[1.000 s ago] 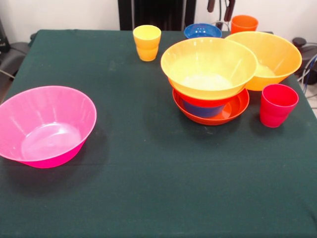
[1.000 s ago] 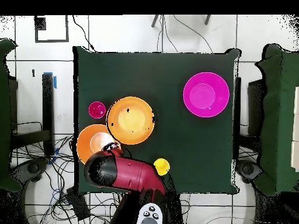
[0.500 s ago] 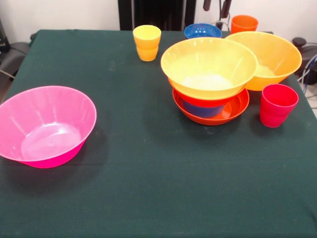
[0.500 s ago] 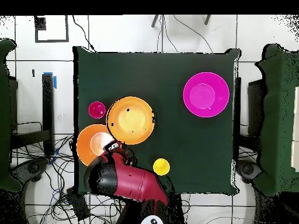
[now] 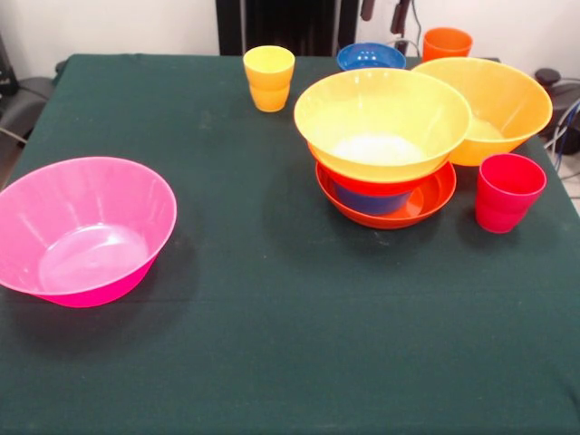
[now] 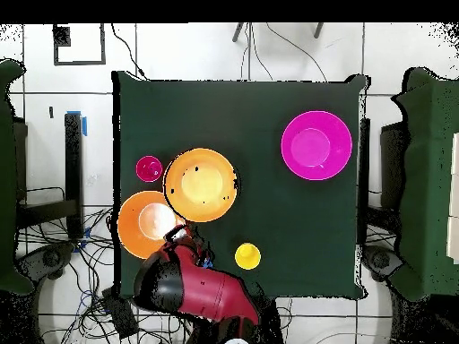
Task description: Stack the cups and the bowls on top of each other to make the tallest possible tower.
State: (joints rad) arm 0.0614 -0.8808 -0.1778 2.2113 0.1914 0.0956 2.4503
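Front view first: the tower (image 5: 384, 154) stands right of centre on the green table (image 5: 272, 344), a shallow red-orange bowl (image 5: 426, 201) lowest, a blue bowl (image 5: 367, 199) and a second red-orange rim nested in it, and a large yellow bowl (image 5: 382, 122) on top. Touching that pile on its far right is a loose orange bowl (image 5: 503, 104), with the red cup (image 5: 507, 192) just before it. The yellow cup (image 5: 268, 78), another blue bowl (image 5: 371, 57) and the orange cup (image 5: 447, 43) sit along the far edge, and the pink bowl (image 5: 82, 227) lies well apart at the near left. Only the gripper (image 5: 384, 13) tips show at the top edge, above the blue bowl; they hold nothing, though how far apart they stand I cannot tell. Overhead view: the red arm (image 6: 193, 287) hangs over the table's edge beside the orange bowl, hiding the far-edge blue bowl and orange cup, and the gripper itself is partly visible. Risk, as I judge it: the loose orange bowl leans against the tower, so lifting it carelessly could drag or tip the yellow bowl, and a descent near the crowded far edge could knock the orange cup off the table.
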